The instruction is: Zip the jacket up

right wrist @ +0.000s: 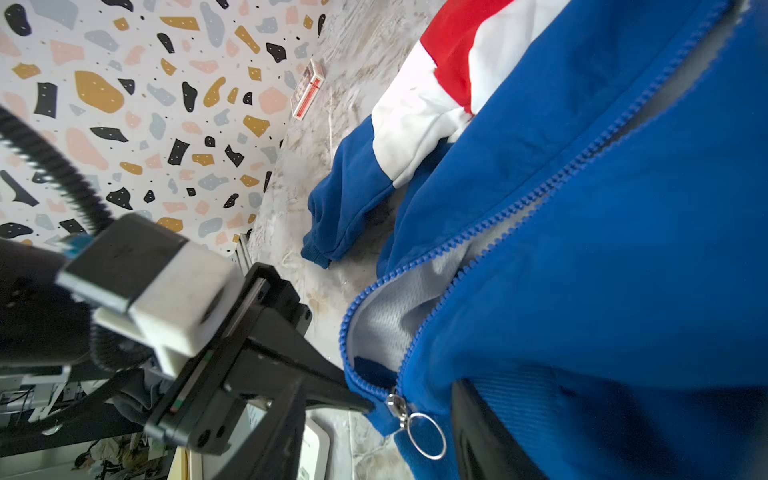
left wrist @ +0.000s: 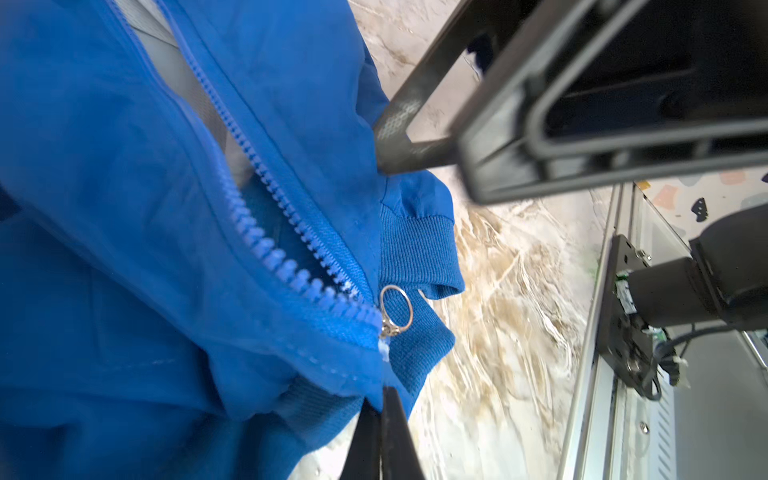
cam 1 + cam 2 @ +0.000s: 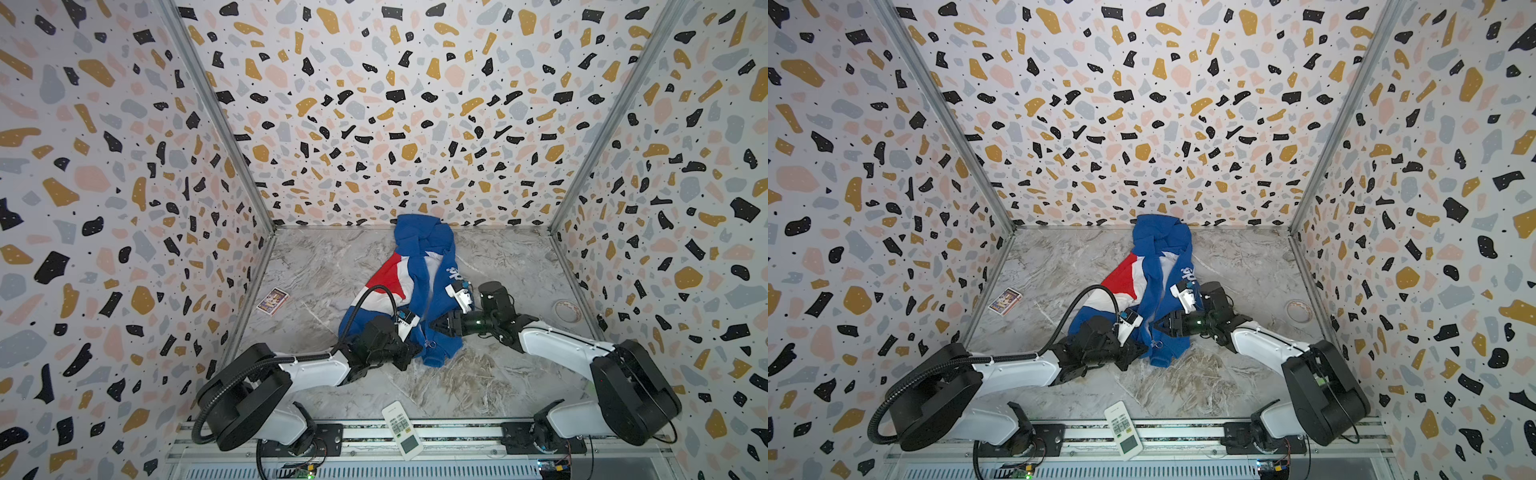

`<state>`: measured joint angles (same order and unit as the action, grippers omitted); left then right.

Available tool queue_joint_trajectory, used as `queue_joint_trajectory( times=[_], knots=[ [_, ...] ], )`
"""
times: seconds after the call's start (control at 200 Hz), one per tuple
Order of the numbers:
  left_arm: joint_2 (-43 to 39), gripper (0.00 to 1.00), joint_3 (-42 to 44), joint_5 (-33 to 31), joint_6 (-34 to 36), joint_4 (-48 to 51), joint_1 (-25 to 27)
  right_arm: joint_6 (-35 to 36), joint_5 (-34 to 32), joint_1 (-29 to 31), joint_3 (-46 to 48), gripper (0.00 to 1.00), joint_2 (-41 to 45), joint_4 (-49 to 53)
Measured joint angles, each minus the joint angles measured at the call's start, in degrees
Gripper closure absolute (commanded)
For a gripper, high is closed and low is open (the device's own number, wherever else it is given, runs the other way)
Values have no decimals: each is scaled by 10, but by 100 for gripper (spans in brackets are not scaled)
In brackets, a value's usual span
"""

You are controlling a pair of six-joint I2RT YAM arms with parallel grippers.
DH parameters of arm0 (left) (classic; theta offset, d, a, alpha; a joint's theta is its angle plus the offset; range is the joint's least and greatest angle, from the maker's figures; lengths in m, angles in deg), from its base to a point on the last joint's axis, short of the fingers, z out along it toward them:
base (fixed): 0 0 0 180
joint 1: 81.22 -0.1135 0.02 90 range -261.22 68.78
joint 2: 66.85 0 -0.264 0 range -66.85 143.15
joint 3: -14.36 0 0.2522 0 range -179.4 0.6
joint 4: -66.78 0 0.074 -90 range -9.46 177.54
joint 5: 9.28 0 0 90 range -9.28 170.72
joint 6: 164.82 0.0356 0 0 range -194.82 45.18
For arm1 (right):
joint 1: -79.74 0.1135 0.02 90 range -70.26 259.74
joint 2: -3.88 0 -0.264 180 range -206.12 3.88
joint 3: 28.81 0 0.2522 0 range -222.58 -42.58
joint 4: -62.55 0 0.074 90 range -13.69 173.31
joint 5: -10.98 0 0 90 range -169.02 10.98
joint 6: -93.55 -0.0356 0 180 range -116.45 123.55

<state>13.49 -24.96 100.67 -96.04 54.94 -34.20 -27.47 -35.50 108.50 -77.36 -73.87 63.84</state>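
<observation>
The jacket (image 3: 419,266) (image 3: 1154,270) lies crumpled mid-table, blue with red and white bands and its hood toward the back wall. Its zipper is open, with the slider at the bottom hem and a silver pull ring (image 2: 397,307) (image 1: 426,436) hanging from it. My left gripper (image 2: 382,432) (image 3: 411,351) is shut on the jacket's hem just below the slider. My right gripper (image 1: 380,399) (image 3: 436,325) is open. Its fingers (image 2: 395,133) stand either side of the slider and ring, one against the blue fabric; nothing is pinched.
A playing-card box (image 3: 272,300) (image 3: 1005,301) lies near the left wall. A roll of tape (image 3: 567,311) sits near the right wall. A white remote control (image 3: 402,430) rests on the front rail. Patterned walls close in three sides.
</observation>
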Motion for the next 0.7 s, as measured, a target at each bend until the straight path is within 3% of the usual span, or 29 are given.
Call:
queue_joint_trajectory(
  times=[0.25, 0.701],
  knots=[
    [-10, 100, 26, 20, -3, -29, 0, 44, 20, 20, 56, 40, 16, -16],
    [-41, 100, 43, 45, -2, -40, 0, 121, 44, 23, 63, 36, -54, -73]
  ],
)
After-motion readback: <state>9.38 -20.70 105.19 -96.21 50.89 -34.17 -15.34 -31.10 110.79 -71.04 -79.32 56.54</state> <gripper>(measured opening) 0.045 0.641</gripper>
